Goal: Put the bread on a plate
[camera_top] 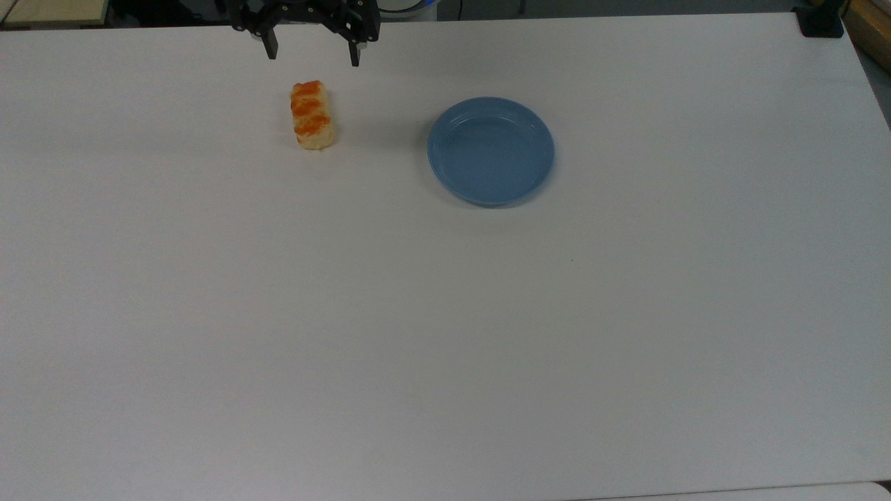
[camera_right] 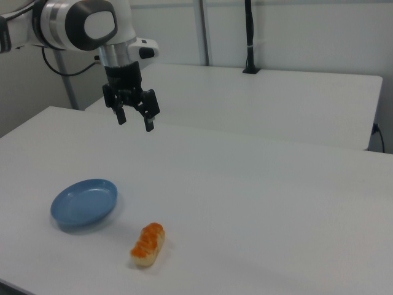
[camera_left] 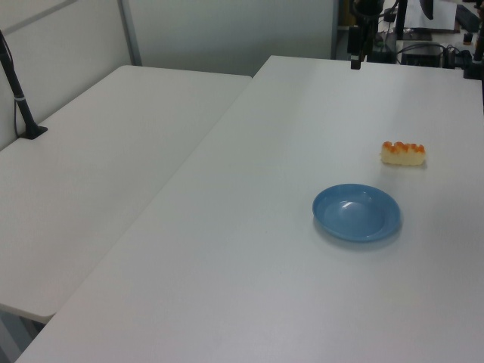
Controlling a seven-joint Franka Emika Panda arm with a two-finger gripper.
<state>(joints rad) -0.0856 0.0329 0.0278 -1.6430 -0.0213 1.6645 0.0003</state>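
Top view: a white worktop (camera_top: 445, 313) seen from above. The bread (camera_top: 311, 114), a small pale loaf with orange toasted bumps, lies lengthwise near the far edge. The blue plate (camera_top: 491, 151) sits empty, well apart from the bread, toward the top view's right. The black pincer (camera_top: 313, 56) is at the far edge, just beyond the bread's far end, its two fingers spread wide and holding nothing.

Left view: the plate (camera_left: 356, 212) is nearer the camera and the bread (camera_left: 403, 153) lies behind it, side-on, so the row of bumps on its top shows. The pincer (camera_left: 355, 54) appears thin and dark, far back by the worktop's end. A second white table (camera_left: 98, 151) stands alongside.

Right view: here the height is plain. The pincer (camera_right: 134, 118) hangs well above the worktop on the white arm (camera_right: 80, 24), fingers apart. The bread (camera_right: 148, 244) lies in the foreground and the plate (camera_right: 84, 202) toward the right view's left.

Judged from this, the task is at the approach step; nothing is grasped. The next move calls for lowering the pincer over the loaf and closing across its narrow width.
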